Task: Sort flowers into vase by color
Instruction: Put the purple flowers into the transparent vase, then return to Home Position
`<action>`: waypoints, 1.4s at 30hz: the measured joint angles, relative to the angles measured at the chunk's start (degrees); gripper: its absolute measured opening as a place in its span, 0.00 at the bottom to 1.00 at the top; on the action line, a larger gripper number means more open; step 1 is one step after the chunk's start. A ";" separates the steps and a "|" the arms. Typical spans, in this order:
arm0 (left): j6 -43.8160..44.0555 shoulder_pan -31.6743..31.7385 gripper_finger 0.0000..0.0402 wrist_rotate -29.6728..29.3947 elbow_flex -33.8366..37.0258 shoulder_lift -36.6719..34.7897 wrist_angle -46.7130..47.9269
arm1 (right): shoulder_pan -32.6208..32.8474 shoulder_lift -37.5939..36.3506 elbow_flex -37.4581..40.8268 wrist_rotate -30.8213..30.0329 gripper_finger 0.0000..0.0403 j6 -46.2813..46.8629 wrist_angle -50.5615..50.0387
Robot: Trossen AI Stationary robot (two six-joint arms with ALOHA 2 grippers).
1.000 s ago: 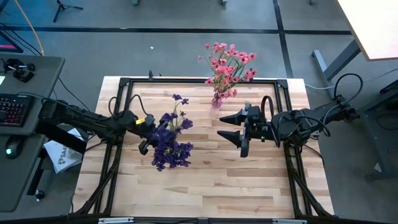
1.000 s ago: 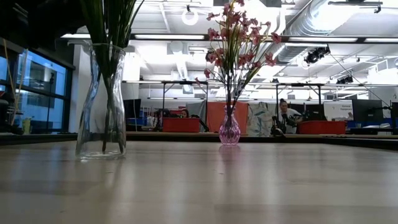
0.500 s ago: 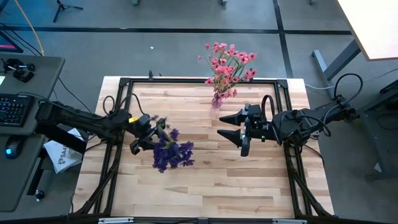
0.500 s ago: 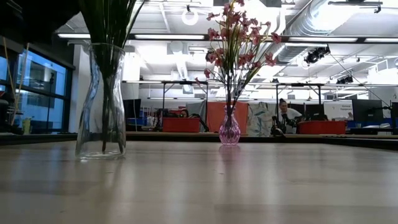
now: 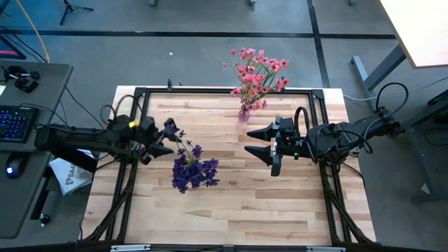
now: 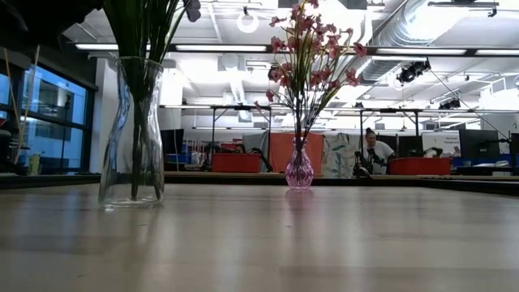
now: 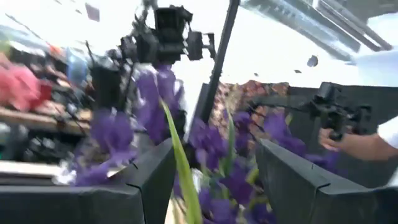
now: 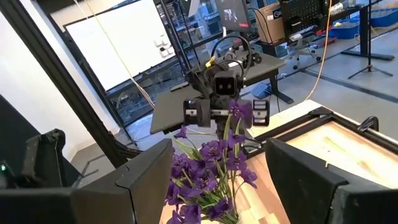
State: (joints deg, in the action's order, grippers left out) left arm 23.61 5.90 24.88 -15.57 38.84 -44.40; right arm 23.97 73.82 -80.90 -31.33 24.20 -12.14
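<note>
Left tool (image 5: 159,138) hangs released near the bench's left edge, beside the purple flowers (image 5: 192,171) that stand in the clear vase (image 6: 131,130). Pink flowers (image 5: 255,73) fill the pink vase (image 6: 299,172) at the far edge. Right tool (image 5: 260,148) waits released. Sorting looks finished; you should next draw the arm away.

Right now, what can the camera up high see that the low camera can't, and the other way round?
Only the high view shows both arms: the left gripper open beside the purple flowers, the right gripper open near the table's middle. Only the low view shows the clear vase holding green stems, and a person far behind. Both show the pink flowers in the small pink vase on the wooden table.
</note>
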 joint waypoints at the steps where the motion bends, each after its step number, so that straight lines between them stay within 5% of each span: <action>1: -0.38 0.95 0.51 -0.08 0.00 -0.73 0.00 | 0.00 0.00 0.00 0.02 0.63 -0.34 0.00; 11: -3.24 10.90 0.51 -3.69 -6.01 -4.58 0.20 | 0.00 -0.04 0.00 0.02 0.63 -4.51 0.00; 17: -5.51 16.43 0.47 -6.37 -10.92 -3.82 8.25 | -0.75 -0.75 0.02 0.03 0.63 -6.30 -0.02; 26: -7.07 22.23 0.03 -3.16 -5.14 -9.22 8.06 | -1.11 -4.59 0.02 0.02 0.63 -6.72 -2.67; 34: -0.38 19.64 0.00 -16.23 9.44 -16.74 -2.33 | -1.11 -7.54 0.02 0.00 0.63 -8.80 -3.09; 42: -5.23 7.29 0.00 -29.94 11.65 -15.52 -2.88 | -1.11 -8.09 0.02 0.00 0.63 -8.50 -4.79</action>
State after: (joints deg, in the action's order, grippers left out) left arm 18.38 13.19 -5.06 -3.92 23.32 -47.29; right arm 22.85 65.73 -80.88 -31.33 15.70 -16.93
